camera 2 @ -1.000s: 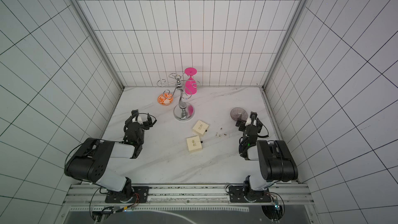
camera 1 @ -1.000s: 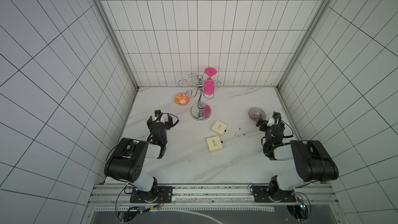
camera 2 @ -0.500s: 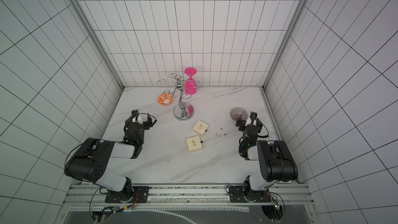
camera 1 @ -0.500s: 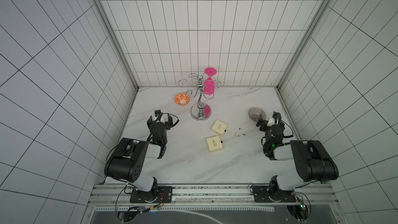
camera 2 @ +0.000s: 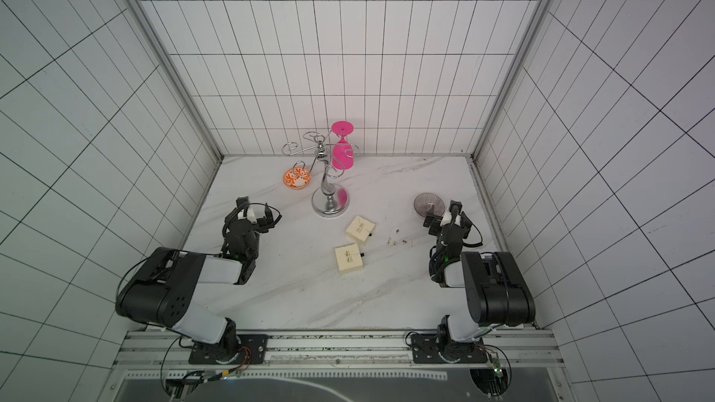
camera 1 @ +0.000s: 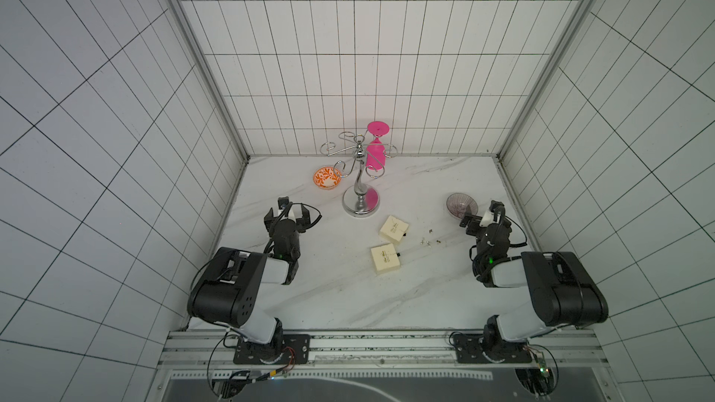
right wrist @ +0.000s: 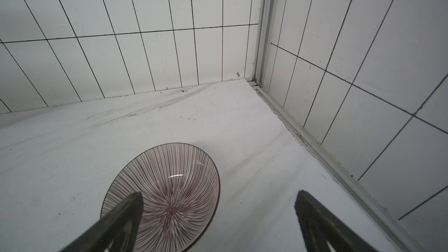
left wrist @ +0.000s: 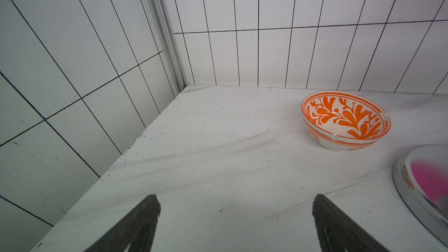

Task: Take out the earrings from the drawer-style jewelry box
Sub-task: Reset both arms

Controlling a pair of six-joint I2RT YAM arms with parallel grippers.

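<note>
Lying on the surface [camera 1: 329,295], the earrings [camera 1: 430,240] are sitting just right of two cream boxes [camera 1: 393,229]. The left hand [camera 1: 294,206] and right hand [camera 1: 481,213] are resting spread, empty. The task is looking finished.

The left arm [camera 1: 232,291] and right arm [camera 1: 557,291] are each showing bulky black joint housings joined by white link shells. Thin black cables [camera 1: 314,218] are looping around the wrists, and a small green light [camera 1: 277,255] is glowing on each forearm. Black base plates [camera 1: 271,348] are sitting on a silver rail [camera 1: 379,346], with coloured wires [camera 1: 288,357] trailing beside the left one. The jaws are showing dark and tapered.
</note>
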